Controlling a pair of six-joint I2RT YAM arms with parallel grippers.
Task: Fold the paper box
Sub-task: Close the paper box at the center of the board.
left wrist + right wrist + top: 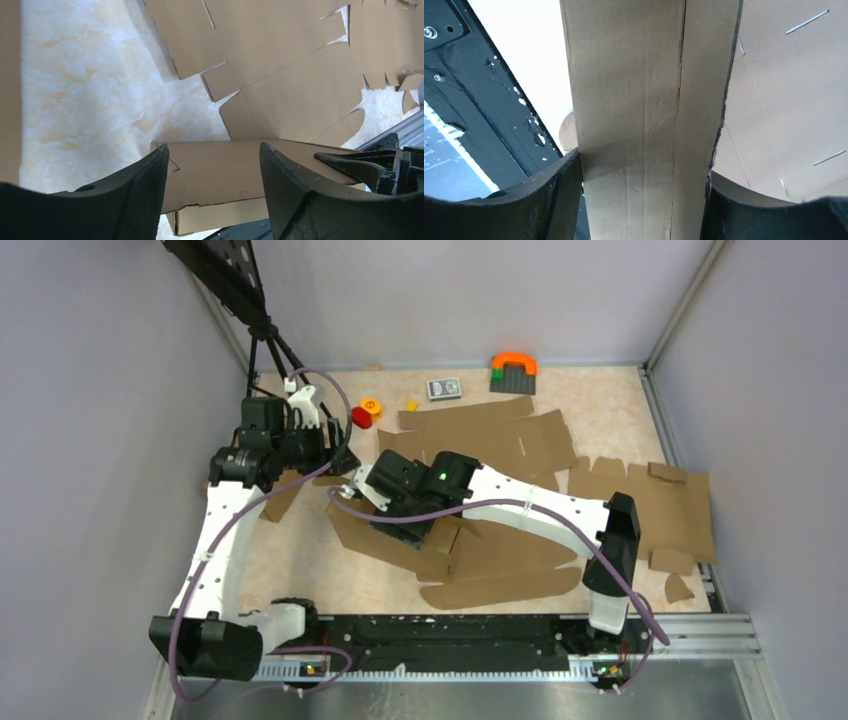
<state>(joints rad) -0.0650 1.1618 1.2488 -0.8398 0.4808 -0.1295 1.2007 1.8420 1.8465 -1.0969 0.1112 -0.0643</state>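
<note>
paper box prob light, stiff-ish, dents easy | grip edges nr creases | right claw pinching it | left claw spread

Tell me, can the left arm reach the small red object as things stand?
Probably yes: the red object lies close beside the left gripper, on the bare table, with nothing visible between them.

White-shelled left arm and right arm, black joint housings and bases, purple-grey cable looped along each, small green light on the right wrist, left tool and right tool with curved matte-black fingers
</note>
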